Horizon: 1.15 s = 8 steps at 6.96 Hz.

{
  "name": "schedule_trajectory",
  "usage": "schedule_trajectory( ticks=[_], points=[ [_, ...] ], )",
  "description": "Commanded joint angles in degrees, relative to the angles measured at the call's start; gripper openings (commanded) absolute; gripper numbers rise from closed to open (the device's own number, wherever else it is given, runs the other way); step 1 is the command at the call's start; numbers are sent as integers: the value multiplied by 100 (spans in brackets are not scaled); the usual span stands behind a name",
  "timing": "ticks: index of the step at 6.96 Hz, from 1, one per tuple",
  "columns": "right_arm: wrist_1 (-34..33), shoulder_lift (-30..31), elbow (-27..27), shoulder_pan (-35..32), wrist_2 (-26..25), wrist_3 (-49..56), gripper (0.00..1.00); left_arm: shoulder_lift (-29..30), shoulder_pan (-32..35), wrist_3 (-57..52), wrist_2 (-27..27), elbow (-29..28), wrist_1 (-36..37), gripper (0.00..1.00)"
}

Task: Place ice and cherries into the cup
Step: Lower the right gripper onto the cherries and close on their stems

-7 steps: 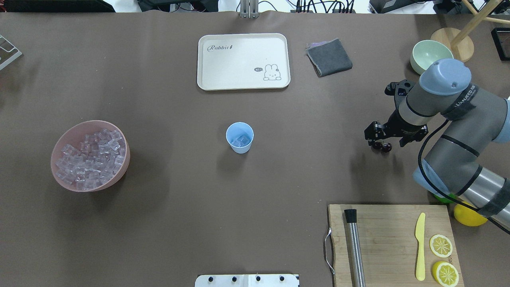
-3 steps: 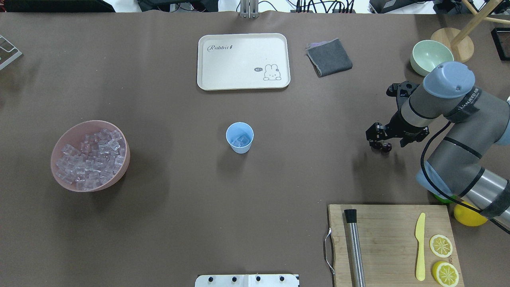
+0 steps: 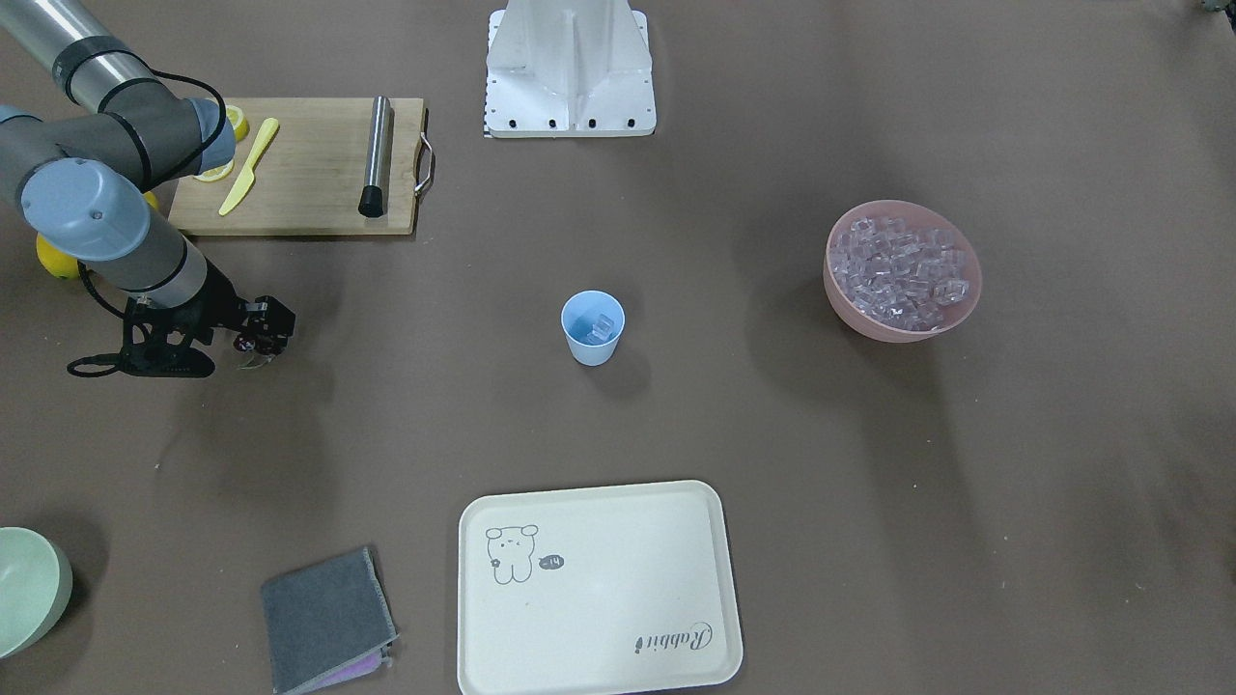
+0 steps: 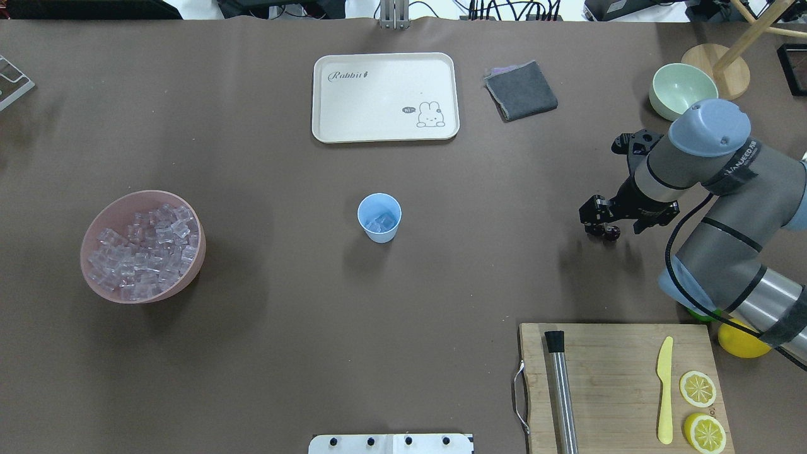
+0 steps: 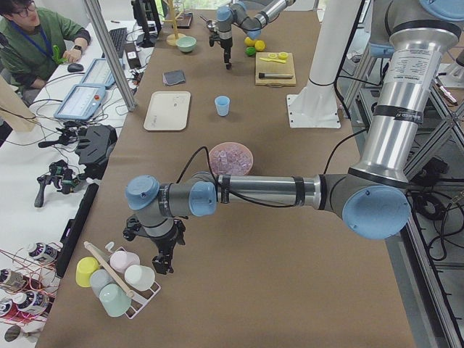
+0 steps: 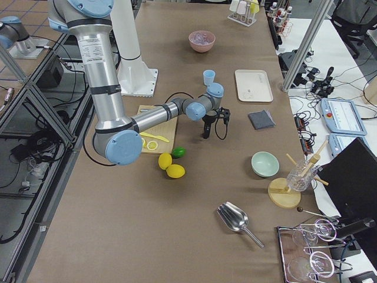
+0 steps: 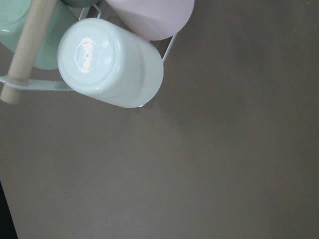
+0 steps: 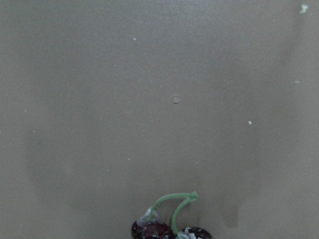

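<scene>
The right tool (image 4: 602,222) is down at the cherries (image 4: 604,232), well right of the cup (image 4: 379,217). Its jaws are spread, not pinching them. In the right wrist view the cherries' green stems arch up from the bottom edge. The cup stands mid-counter with a few cubes inside. Most of the ice (image 4: 142,252) fills the pink bowl (image 4: 116,203) at left. The left tool (image 5: 163,257) hangs beside a rack (image 5: 147,299) at the counter's (image 4: 441,284) left end, and its jaws are open.
</scene>
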State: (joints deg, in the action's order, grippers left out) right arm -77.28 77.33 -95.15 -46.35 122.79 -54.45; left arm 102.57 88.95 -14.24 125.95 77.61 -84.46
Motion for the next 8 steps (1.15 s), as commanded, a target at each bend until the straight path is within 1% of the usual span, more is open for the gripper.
schedule_trajectory(
  ticks=[1,3,8],
  points=[
    [29,-43,101,12,-10,-4,100,0,0,0,0,-1,0,97],
    [283,-43,277,30,-10,-22,100,0,0,0,0,8,0,97],
    [293,-60,260,47,-1,-48,100,9,0,0,0,-9,0,97]
  ],
)
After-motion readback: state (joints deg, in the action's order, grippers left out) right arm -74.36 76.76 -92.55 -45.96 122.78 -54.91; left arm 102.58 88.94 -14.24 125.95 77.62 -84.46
